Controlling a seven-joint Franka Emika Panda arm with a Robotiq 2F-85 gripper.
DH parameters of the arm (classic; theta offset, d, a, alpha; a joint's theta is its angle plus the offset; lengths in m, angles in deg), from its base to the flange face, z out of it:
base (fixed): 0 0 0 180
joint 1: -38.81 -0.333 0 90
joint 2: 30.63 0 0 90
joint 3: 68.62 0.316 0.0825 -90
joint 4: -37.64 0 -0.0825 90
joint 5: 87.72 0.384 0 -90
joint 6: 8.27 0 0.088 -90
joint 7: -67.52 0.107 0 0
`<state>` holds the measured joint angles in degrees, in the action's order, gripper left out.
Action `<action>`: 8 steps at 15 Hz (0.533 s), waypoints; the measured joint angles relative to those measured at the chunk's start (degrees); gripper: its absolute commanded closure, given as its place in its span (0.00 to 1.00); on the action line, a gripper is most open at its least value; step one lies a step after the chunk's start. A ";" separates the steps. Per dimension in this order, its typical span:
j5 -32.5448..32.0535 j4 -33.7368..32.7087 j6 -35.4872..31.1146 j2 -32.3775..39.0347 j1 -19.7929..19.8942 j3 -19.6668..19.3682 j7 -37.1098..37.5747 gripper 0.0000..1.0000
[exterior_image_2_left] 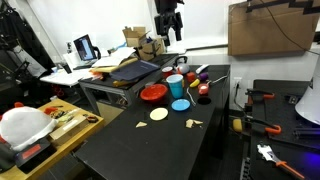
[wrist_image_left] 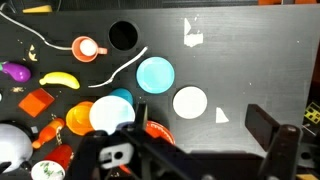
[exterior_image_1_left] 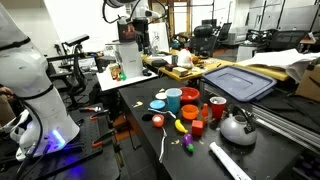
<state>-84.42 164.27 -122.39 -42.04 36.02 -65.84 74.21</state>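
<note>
The hand (exterior_image_2_left: pixel 171 30) hangs high above the dark counter (exterior_image_2_left: pixel 160 140), fingers spread and holding nothing; beneath it sit a blue cup (exterior_image_2_left: pixel 175 85) and a red bowl (exterior_image_2_left: pixel 153 93), untouched.

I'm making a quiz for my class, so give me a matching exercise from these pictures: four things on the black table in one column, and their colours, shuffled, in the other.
Things:
1. banana
2. eggplant
3. kettle
4. round plate

Colours:
A. purple
B. light blue
C. yellow
D. silver

Pairs: 1-C, 2-A, 3-D, 4-B
</note>
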 measured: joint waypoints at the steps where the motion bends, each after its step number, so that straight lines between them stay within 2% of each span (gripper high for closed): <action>1: 0.00 0.00 0.00 -0.75 -0.01 0.05 0.00 0.00; 8: 0.49 0.00 0.97 -1.34 -0.02 0.09 1.03 0.00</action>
